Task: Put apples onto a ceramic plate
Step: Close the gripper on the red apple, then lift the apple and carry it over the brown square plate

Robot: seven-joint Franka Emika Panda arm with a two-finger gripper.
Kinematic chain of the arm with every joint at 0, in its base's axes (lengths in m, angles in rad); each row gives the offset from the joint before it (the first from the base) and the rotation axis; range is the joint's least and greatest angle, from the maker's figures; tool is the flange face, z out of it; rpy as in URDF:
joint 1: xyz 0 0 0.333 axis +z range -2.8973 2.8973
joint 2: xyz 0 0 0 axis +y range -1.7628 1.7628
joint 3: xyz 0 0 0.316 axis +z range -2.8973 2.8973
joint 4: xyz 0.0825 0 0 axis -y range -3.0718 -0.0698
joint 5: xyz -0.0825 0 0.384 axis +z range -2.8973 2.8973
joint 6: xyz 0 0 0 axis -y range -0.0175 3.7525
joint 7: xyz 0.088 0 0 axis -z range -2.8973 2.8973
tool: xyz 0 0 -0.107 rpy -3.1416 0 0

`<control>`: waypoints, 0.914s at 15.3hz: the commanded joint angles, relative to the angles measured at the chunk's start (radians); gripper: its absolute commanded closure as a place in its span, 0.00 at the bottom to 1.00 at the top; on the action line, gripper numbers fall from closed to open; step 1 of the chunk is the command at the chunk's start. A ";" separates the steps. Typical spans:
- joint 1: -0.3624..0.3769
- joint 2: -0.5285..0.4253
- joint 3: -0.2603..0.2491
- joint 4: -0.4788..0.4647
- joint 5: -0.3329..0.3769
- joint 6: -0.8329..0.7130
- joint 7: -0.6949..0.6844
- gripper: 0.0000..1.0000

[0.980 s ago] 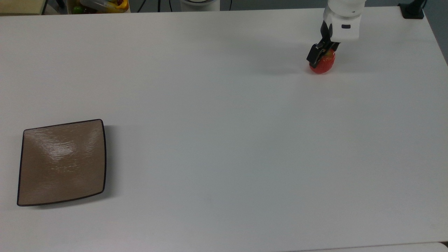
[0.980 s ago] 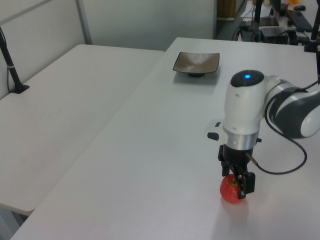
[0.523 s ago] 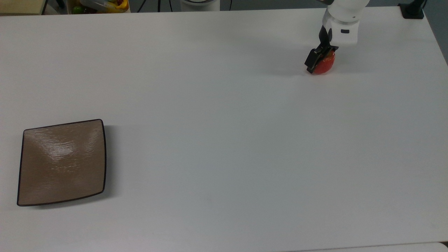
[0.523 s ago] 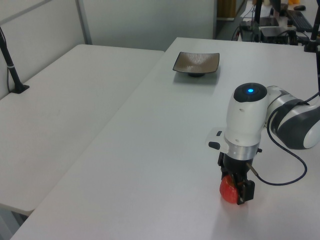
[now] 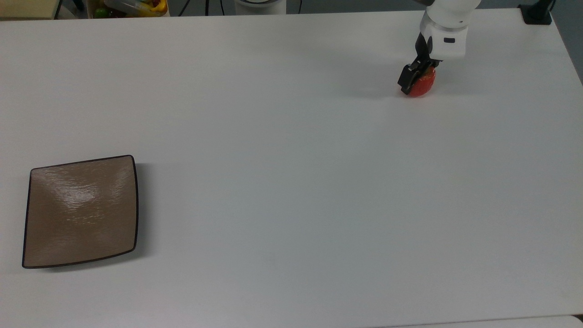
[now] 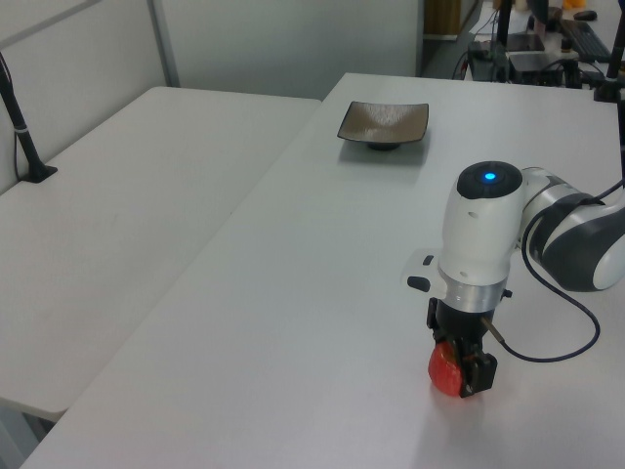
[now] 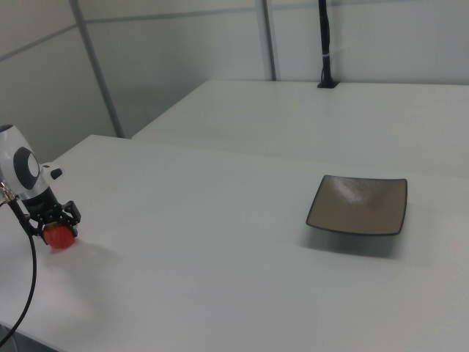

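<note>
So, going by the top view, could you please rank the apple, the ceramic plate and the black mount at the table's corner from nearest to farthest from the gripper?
1. Apple: between the fingers of the gripper.
2. Black mount: the top view's upper right corner.
3. Ceramic plate: far across the table, the top view's lower left.

Down low at the left view's lower right: gripper (image 6: 463,363) pointing straight at the white table (image 6: 293,293), black fingers (image 6: 480,372) clamped either side of the red apple (image 6: 446,370), fruit resting on the tabletop. Blue light glowing on top of the white arm (image 6: 481,234), black cable (image 6: 562,322) looping off to the right. Far up the table, well apart, square brown ceramic plate (image 6: 383,122) sitting bare.
</note>
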 commanded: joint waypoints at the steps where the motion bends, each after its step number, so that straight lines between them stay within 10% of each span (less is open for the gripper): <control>1: -0.008 -0.037 0.007 -0.016 -0.017 -0.034 0.029 1.00; 10: -0.131 -0.234 -0.007 0.116 0.122 -0.261 -0.015 1.00; 14: -0.149 -0.295 -0.090 0.180 0.195 -0.389 -0.124 1.00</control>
